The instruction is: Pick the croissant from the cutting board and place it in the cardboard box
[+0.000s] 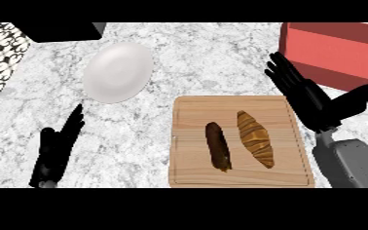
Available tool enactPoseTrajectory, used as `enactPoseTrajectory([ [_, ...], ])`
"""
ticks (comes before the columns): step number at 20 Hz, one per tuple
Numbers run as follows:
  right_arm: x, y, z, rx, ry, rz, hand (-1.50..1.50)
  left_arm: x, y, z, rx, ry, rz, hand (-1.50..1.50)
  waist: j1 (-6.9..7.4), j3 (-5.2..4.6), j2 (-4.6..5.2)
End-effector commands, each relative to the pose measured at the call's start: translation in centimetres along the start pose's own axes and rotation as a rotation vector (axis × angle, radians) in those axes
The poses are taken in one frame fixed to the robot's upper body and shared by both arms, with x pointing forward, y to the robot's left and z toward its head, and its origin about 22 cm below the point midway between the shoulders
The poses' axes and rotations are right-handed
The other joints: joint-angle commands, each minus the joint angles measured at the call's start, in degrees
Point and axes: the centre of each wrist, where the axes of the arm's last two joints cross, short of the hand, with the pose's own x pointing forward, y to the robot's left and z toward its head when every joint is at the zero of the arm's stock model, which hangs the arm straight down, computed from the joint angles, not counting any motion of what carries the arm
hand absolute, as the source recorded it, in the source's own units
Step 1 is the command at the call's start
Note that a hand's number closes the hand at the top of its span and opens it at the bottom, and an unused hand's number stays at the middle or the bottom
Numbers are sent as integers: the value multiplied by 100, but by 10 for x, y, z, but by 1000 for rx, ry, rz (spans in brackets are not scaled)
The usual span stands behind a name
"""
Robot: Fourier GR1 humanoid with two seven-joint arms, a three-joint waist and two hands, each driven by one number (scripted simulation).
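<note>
A golden-brown croissant (256, 138) lies on the right half of the wooden cutting board (194, 112). Left of it on the same board lies a dark brown, elongated pastry (218, 146). The box (327, 51) at the upper right looks red and is cut off by the view's edge. My right hand (302, 90) is open, fingers straight, above the board's upper right corner, between the board and the box; it touches nothing. My left hand (57, 146) is open with straight fingers at the lower left, away from the board.
A white plate (117, 71) lies upper left of the board on the marble counter. A black object (61, 30) sits at the top left, and a black-and-white patterned thing (9, 48) shows at the left edge.
</note>
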Motion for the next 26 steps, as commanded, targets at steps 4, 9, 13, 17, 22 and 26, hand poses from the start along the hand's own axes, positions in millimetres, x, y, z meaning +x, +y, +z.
enactPoseTrajectory([
  [4, 32, -17, 20, -175, -213, 257, 150, 17, 17, -14, 152, -104, 58, 0, -84, -350, 39],
  [9, 21, -51, 58, -489, -48, 671, 150, 9, 8, -13, 196, -110, 131, 0, -344, -373, 5],
  [13, -2, -18, 93, -521, -182, 809, -150, 11, -5, -24, 148, -118, 166, 0, -260, -352, 52],
  [17, 26, -3, 125, -485, -113, 933, -150, 3, -12, -38, 162, -125, 153, 0, -210, -361, 65],
  [22, 73, 15, 134, -446, 109, 1019, -150, 12, -7, -37, 148, -139, 143, 0, -60, -360, 71],
  [26, 104, 24, 132, -405, 224, 1014, -150, -4, -10, -28, 133, -144, 144, 0, 67, -353, 86],
])
